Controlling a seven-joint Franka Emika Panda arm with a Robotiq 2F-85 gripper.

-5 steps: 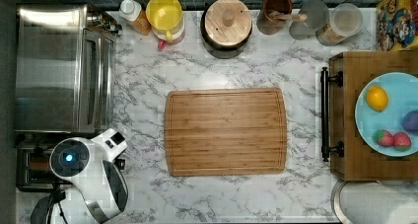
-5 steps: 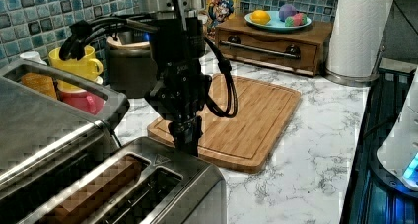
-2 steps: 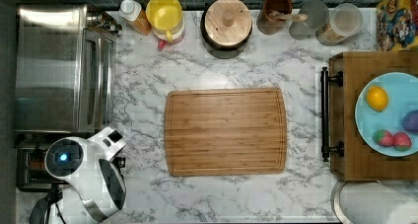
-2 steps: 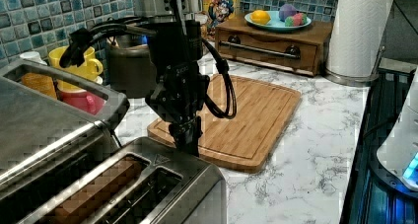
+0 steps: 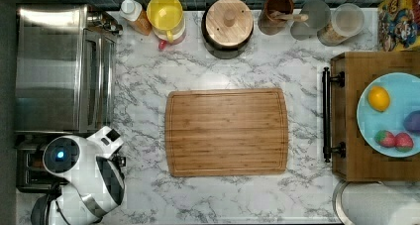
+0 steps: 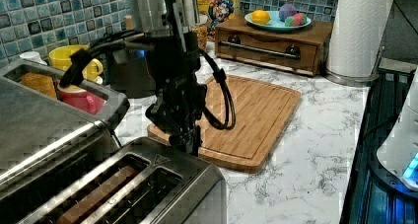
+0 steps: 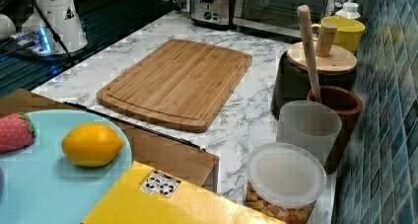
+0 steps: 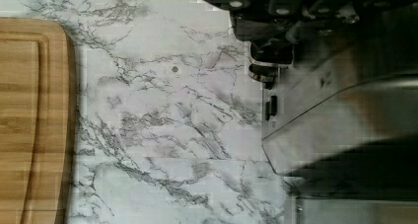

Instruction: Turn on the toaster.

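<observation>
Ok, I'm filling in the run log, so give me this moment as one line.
phase: pressing lever down | claw: low at toaster end facing cutting board | slots: bread inside | lever: hidden

In the top view my own arm covers most of the toaster, leaving a dark strip visible at the top view's left. In the left view the toaster is cut off by the bottom edge, and its near corner hides my gripper tip, so I cannot tell how my fingers stand. In the right view the toaster is cropped at the top edge.
</observation>
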